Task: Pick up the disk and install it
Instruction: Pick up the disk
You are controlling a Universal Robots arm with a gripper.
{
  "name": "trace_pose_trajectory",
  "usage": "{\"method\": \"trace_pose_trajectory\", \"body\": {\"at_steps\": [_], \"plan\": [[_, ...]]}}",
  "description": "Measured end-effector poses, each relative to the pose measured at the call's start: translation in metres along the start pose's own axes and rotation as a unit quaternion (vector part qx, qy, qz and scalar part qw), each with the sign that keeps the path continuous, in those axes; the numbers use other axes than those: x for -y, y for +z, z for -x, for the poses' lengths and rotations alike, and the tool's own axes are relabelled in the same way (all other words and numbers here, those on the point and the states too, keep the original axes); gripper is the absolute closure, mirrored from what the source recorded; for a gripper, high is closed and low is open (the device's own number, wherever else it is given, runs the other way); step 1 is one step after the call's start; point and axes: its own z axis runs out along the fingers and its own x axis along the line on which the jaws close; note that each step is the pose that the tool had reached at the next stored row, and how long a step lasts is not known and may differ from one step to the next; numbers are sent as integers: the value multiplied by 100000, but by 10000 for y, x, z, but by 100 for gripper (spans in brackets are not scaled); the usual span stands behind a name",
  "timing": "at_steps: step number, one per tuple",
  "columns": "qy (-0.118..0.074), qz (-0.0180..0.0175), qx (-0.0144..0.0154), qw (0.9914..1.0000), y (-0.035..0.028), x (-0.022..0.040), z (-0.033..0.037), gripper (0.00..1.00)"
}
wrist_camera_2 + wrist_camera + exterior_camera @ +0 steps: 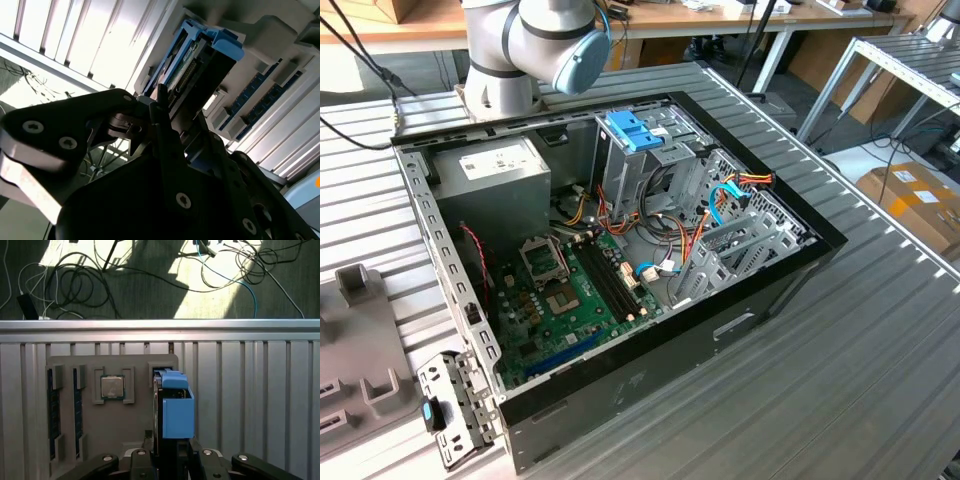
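Pinching the disk (176, 407) upright, hand (171, 450) clamps its dark body w/ light-blue frame.

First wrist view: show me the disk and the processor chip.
disk (178, 414), first wrist view, on its light-blue carrier.
processor chip (112, 387), first wrist view, middle of its metal lid.
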Motion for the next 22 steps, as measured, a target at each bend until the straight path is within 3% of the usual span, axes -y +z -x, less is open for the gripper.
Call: {"method": "trace_pose_trajectory", "body": {"at_steps": [3, 10, 13, 22], "plan": [[-1, 12, -6, 100000, -53, 0, 1, 65], [-1, 2, -2, 100000, -58, 0, 1, 65], [-1, 5, -3, 100000, -88, 1, 2, 65], [0, 6, -2, 100000, -271, 2, 5, 65]]}}
